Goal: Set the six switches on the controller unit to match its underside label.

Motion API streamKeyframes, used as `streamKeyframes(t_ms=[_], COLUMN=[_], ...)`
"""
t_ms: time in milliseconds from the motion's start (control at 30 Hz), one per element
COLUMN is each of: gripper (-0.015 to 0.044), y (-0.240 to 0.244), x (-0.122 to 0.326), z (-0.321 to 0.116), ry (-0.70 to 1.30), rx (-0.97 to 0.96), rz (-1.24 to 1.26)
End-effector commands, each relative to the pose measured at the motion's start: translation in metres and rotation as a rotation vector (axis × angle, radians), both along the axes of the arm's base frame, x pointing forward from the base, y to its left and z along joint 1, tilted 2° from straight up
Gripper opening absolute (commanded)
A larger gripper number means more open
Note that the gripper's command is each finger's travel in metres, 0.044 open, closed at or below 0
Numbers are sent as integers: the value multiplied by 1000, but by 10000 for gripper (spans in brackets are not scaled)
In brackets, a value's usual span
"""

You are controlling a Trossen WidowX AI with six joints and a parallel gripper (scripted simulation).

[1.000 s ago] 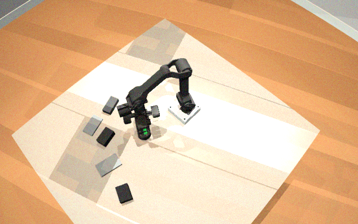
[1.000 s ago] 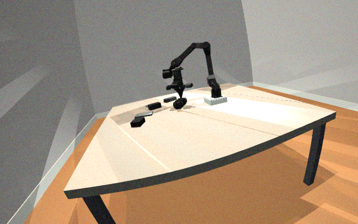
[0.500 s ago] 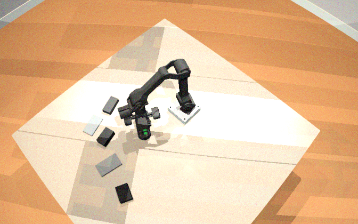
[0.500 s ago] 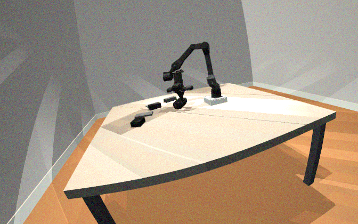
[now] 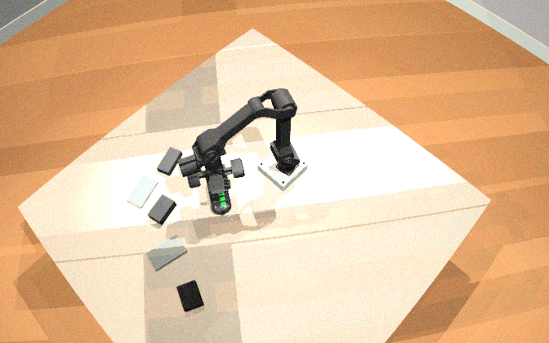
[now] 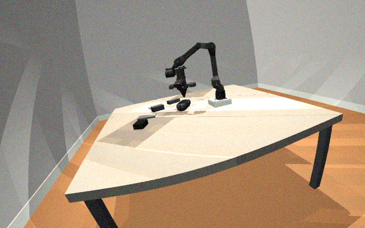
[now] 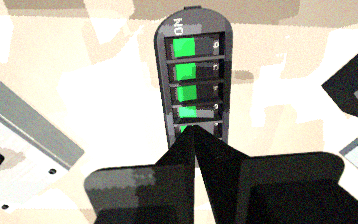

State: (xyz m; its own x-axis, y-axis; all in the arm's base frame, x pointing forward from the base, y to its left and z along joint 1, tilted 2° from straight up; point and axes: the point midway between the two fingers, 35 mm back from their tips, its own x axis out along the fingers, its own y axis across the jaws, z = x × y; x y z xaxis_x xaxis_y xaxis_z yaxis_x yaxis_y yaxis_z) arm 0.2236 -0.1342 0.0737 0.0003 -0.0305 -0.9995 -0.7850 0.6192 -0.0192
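Note:
The dark grey controller unit [image 5: 221, 208] [image 6: 183, 105] [image 7: 200, 22] sits on the bench with its switches facing up; its label is hidden. In the wrist view, the green ends of switches 6 [image 7: 184, 47], 5 [image 7: 185, 71], 4 [image 7: 186, 93] and 3 [image 7: 187, 111] show on the left, the side marked ON. The switch beyond them is partly covered by my fingertips, and the last one is hidden. I cannot tell surely which ends are pressed down. My gripper [image 6: 183, 96] [image 7: 192, 130] is shut and empty, pointing down just above the unit.
Dark blocks [image 5: 169, 161] [image 5: 162, 209] [image 5: 189, 296] and pale flat plates [image 5: 142, 191] [image 5: 167, 254] lie on the unit's left and towards the front in the top view. The arm's white base [image 5: 283, 183] [image 6: 220, 102] [image 7: 25, 170] stands on the other side. Sun patches and shadows cross the bench.

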Motion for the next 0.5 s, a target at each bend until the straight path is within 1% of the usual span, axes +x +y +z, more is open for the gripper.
streamKeyframes(t_ms=[0, 67, 233, 467], gripper=[0, 0, 0, 0], y=[1, 7, 47, 49], x=[-1, 4, 35, 36], z=[8, 7, 6, 4], ry=[3, 3, 0, 0], rx=[4, 5, 8, 8], rz=[2, 2, 2, 2])
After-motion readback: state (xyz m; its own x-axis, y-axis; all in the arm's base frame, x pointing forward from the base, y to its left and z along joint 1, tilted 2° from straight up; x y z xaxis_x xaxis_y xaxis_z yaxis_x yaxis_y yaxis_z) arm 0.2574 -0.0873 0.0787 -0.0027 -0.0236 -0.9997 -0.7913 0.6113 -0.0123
